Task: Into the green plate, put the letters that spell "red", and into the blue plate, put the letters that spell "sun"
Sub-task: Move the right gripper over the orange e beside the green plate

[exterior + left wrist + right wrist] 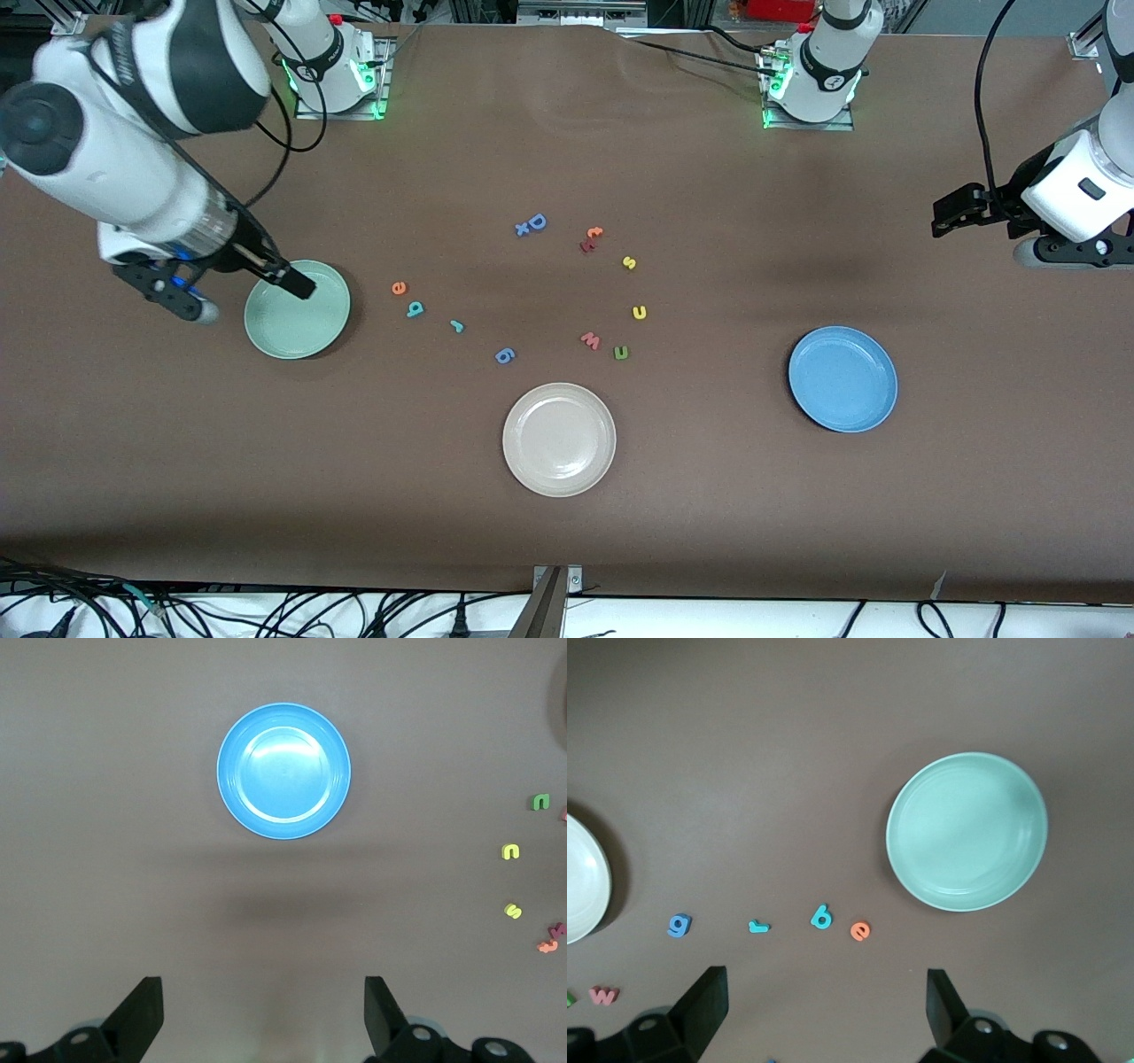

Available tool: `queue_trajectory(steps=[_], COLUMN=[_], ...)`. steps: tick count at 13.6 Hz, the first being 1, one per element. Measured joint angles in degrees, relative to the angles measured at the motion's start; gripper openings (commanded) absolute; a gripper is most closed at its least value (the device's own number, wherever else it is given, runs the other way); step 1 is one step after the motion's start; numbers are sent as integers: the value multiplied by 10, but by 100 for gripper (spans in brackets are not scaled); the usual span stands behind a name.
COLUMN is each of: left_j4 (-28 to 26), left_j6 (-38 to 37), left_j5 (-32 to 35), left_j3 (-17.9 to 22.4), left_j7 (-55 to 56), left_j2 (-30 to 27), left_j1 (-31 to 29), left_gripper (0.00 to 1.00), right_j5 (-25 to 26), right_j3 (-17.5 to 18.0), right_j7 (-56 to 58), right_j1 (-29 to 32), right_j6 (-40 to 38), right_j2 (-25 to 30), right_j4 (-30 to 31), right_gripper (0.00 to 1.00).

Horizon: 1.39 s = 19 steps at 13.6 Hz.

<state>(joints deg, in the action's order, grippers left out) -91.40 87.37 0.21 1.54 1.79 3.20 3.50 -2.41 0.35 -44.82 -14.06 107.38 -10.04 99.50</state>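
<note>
Right gripper (248, 283): jaws wide, empty, over the green plate (306, 332) rim, likely staged there for its letters. Orange e (399, 287), teal b (415, 308), teal r (457, 326): in a row on the table beside that plate. Yellow s (629, 262), yellow arch (639, 312), green arch (621, 353): mid-table. Blue plate (842, 378): empty. Left gripper (952, 213): wide, empty, waiting above the table at its own end

We read only the loose foam letters on the table (709, 496): a blue "D" (536, 221), orange "e" (399, 287), blue "g" (504, 355), pink "w" (591, 340) at its three o'clock, and yellow "s" (629, 262).
</note>
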Motion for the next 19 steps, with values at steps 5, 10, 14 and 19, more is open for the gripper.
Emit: queue_trajectory(steps=[5, 10, 14, 19], left_j4=[0, 0, 0, 0], left_j6=[0, 0, 0, 0], left_j5=[0, 0, 0, 0], left_j3=[0, 0, 0, -1], left_j7=[0, 0, 0, 0], left_j2=[0, 0, 0, 0], left_j1=[-1, -1, 0, 1], left_gripper=[100, 100, 100, 100], right_j5=[0, 0, 0, 0], right_j3=[0, 1, 1, 1], right_j7=[-13, -17, -18, -18], right_j1=[-19, -41, -48, -50], right_j6=[105, 191, 278, 357], right_j2=[-9, -11, -29, -74], right_j4=[110, 210, 270, 273], right_gripper=[99, 99, 99, 98])
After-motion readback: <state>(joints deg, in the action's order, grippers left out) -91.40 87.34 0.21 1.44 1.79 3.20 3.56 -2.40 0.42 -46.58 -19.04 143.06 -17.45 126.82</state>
